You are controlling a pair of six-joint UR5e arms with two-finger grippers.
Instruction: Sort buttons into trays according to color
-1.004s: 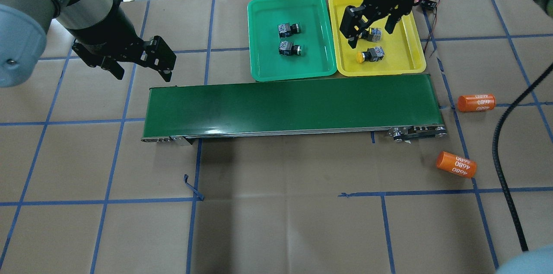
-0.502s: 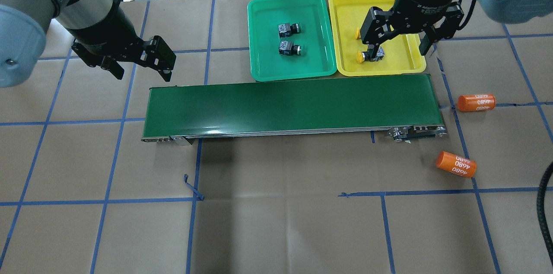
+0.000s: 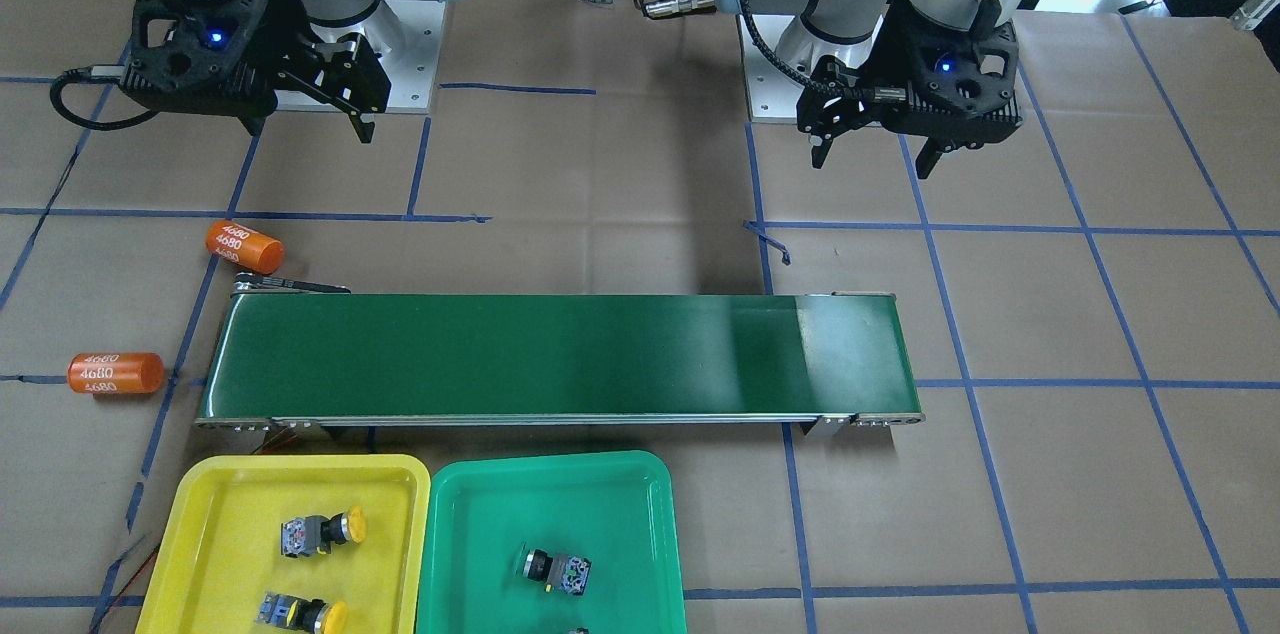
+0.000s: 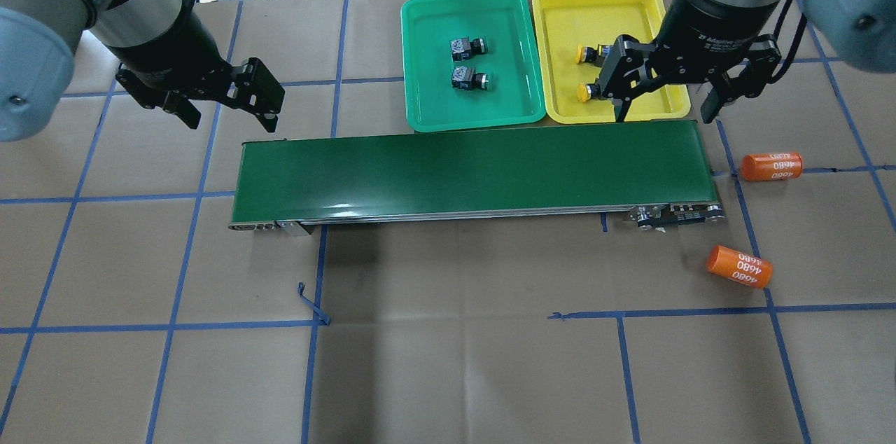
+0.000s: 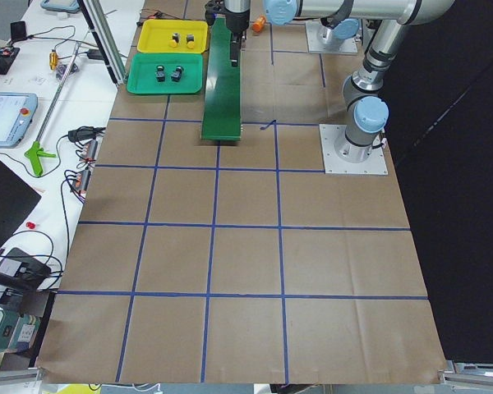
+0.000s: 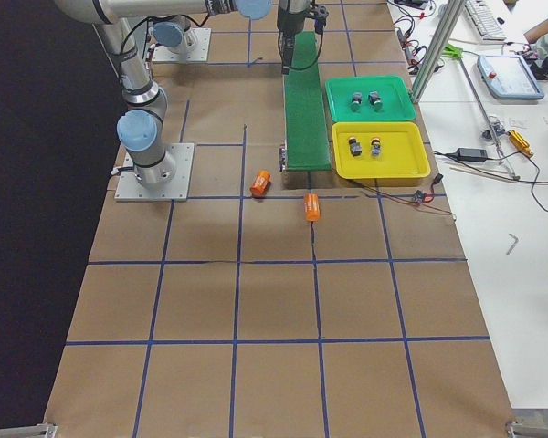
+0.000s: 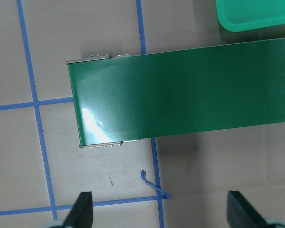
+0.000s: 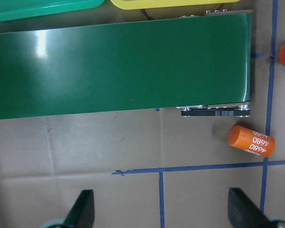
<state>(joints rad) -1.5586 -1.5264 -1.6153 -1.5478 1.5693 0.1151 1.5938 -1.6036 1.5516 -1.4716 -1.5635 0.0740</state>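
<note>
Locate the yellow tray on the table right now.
In the overhead view the yellow tray lies on the robot's right side, just right of the green tray and beyond the belt's right end.

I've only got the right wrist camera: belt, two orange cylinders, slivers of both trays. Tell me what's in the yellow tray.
Observer: Two yellow-capped buttons lie on their sides in the yellow tray, apart from each other.
Operator: Now report the green tray.
Observer: The green tray holds two other buttons, one behind the other. Their caps look dark, not yellow.
Operator: Give me the left gripper's state.
Observer: The left gripper is open and empty, above the table by the left end of the belt.
</note>
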